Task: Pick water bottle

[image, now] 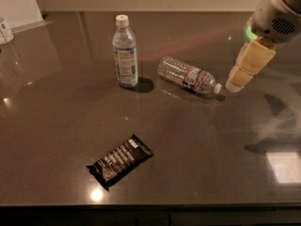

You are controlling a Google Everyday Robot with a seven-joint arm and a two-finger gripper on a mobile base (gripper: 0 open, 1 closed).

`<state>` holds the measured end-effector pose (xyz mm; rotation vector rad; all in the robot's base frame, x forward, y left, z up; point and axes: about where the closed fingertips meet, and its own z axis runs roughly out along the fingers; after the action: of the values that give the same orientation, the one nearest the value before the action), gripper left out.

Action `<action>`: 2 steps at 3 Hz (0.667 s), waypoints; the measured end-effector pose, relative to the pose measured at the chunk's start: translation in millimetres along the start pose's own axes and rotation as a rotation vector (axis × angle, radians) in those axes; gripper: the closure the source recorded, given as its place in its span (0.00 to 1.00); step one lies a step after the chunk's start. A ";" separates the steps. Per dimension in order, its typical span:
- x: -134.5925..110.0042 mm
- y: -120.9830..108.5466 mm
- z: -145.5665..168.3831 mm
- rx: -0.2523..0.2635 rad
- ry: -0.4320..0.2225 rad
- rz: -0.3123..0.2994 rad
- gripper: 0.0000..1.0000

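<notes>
Landmark: water bottle [188,76], the reference for every place below.
Water bottle: clear and ribbed, lying on its side on the dark table [56,126], toward the far right of the top. A narrow red, white and blue band [192,77] wraps its middle. Its small white cap [217,88] points right and slightly toward the camera.
Gripper: the gripper [233,85] is tan and blocky. It hangs tip-down just beside the capped end of the water bottle, on the right of it. The tip is near the cap and looks apart from it. It holds nothing.
Gripper state: apart.
Arm: the pale arm [277,13] comes in from the upper right corner, above and right of the water bottle. A green glow shows on the table behind it.
Second bottle: the upright bottle [125,55] stands near the base end of the water bottle, to the left. It has a white cap and a tall pale label, and does not touch the water bottle.
Snack bar: the black wrapper [120,160] lies flat and slanted, well apart from the water bottle, nearer the camera and to the left.
Far left: a small white container [4,29] is cut by the picture edge, well apart from the water bottle.
</notes>
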<state>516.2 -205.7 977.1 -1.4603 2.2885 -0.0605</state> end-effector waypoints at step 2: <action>-36.2 -36.4 57.0 -0.044 -0.018 0.128 0.00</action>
<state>581.5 -179.6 946.5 -1.3259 2.3772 0.0403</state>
